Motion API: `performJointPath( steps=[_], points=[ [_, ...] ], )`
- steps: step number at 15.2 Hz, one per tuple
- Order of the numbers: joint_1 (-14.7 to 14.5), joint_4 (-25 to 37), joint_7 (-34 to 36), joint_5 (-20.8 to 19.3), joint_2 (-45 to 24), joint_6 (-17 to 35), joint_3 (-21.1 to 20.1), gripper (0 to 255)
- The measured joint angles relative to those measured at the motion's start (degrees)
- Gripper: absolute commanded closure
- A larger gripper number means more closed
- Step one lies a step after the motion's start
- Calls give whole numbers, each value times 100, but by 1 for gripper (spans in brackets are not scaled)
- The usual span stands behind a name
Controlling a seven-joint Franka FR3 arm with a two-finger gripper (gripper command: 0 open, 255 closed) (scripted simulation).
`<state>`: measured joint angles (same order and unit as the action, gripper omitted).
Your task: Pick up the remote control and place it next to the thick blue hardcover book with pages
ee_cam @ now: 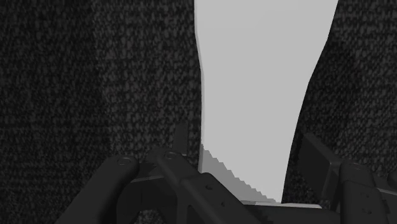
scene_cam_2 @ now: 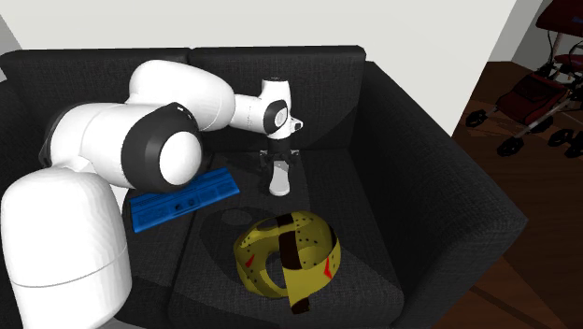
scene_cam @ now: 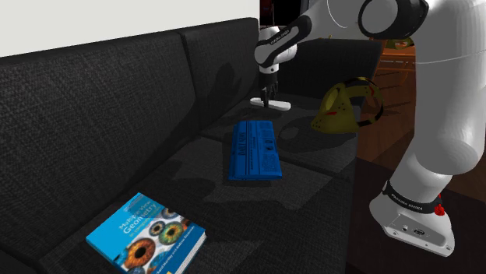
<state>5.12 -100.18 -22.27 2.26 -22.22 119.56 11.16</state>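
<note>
The remote control (scene_cam: 274, 103) is a plain white bar lying on the black sofa's seat near the backrest. In the second exterior view the remote (scene_cam_2: 278, 179) sits just under the hand. My gripper (scene_cam: 267, 98) points straight down onto it, also seen at the gripper (scene_cam_2: 278, 164). In the wrist view the pale remote (ee_cam: 261, 89) runs between the fingers of the gripper (ee_cam: 245, 145), which stand open on either side without clasping it. A flat blue book-like slab (scene_cam: 253, 149) lies on the middle cushion, nearer the camera than the remote; the same slab (scene_cam_2: 184, 202) is partly hidden behind the arm.
A second book with a blue cover showing eyes (scene_cam: 145, 233) lies on the seat at the shoulder view's lower left. A yellow mask with red marks (scene_cam: 341, 107) rests near the remote, the same mask (scene_cam_2: 288, 254) on the front cushion. The sofa backrest (scene_cam: 117, 93) rises behind.
</note>
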Motion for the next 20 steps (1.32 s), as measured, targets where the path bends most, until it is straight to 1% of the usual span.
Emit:
performJointPath(
  steps=[5,15,16,18,20],
  points=[
    [-12,137,12,-37,177,-311,16,255],
    [-11,627,12,-81,388,-1007,39,255],
    [-48,567,62,-98,462,-1021,29,255],
    [-186,229,253,-159,740,-961,-21,255],
    [-321,-235,452,-224,1056,-811,-77,255]
  ],
)
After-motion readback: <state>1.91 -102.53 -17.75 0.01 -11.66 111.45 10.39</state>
